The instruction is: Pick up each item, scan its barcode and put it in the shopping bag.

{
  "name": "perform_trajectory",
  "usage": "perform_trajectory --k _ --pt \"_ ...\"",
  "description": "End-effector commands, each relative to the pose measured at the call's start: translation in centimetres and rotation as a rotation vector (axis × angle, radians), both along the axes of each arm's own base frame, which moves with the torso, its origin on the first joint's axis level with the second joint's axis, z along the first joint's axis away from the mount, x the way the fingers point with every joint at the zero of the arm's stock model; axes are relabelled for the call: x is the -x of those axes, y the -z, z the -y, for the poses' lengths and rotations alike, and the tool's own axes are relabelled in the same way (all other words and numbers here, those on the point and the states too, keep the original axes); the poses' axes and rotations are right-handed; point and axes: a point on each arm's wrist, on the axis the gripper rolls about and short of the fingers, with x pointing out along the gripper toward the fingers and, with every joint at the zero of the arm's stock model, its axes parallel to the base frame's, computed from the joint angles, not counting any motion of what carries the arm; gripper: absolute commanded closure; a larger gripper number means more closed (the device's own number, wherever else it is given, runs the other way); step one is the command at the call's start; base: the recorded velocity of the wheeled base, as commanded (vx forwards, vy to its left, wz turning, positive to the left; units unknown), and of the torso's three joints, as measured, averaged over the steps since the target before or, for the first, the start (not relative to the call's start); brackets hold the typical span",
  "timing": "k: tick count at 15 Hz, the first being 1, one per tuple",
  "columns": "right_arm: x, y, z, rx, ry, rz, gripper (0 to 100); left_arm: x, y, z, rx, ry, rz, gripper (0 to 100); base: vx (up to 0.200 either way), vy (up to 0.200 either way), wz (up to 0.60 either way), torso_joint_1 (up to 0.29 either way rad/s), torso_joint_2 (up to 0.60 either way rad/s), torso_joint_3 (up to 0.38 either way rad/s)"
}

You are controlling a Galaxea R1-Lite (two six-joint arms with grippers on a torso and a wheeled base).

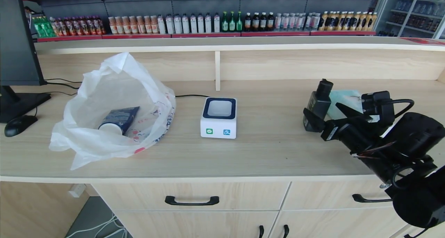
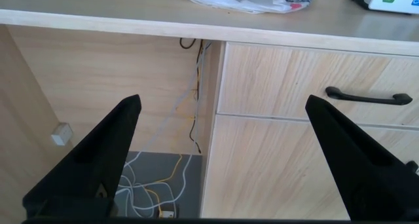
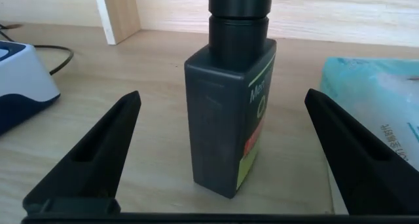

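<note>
Right wrist view has the right hand (image 3: 222, 99) spread wide, lined up on the upright dark bottle (image 3: 232, 112), which stands well right of the scanner (image 1: 219, 118) and is not yet gripped. I'd centre on the body, close on its flat sides below the cap, and keep off the teal packet (image 3: 373, 106), which lies farther right of the scanner. The shopping bag (image 1: 114, 102) lies left of the scanner. The left hand (image 2: 222, 103) is wide open in front of the counter (image 1: 271, 151).
</note>
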Motion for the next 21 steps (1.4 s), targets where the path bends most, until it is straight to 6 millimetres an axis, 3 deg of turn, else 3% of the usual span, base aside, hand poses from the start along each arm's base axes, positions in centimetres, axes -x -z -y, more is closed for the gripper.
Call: perform_trajectory --k 1,3,6,9,12,21 --pt "-0.3 0.5 -0.8 0.004 -0.018 -0.01 0 0.0 0.0 0.0 0.0 -0.001 0.002 0 0.0 0.0 0.0 0.0 0.0 0.0" --pt "-0.5 0.5 -1.8 -0.008 -0.008 -0.009 0 0.0 0.0 0.0 0.0 -0.001 0.003 0 0.0 0.0 0.0 0.0 0.0 0.0" --pt "-2.1 -0.1 -2.2 -0.07 0.04 0.029 0 0.0 0.0 0.0 -0.002 -0.001 0.003 0 0.0 0.0 0.0 0.0 0.0 0.0" --pt "-3.0 0.7 -2.3 -0.103 0.094 0.004 0 0.0 0.0 0.0 -0.012 -0.001 0.002 0 0.0 0.0 0.0 0.0 0.0 0.0" --pt "-4.6 0.4 -2.5 -0.121 0.1 0.042 0 0.0 0.0 0.0 -0.018 -0.002 0.003 0 0.0 0.0 0.0 0.0 0.0 0.0" --pt "-6.1 1.5 -2.3 -0.168 0.197 0.028 0 0.0 0.0 0.0 -0.017 0.0 0.003 0 0.0 0.0 0.0 0.0 0.0 0.0"
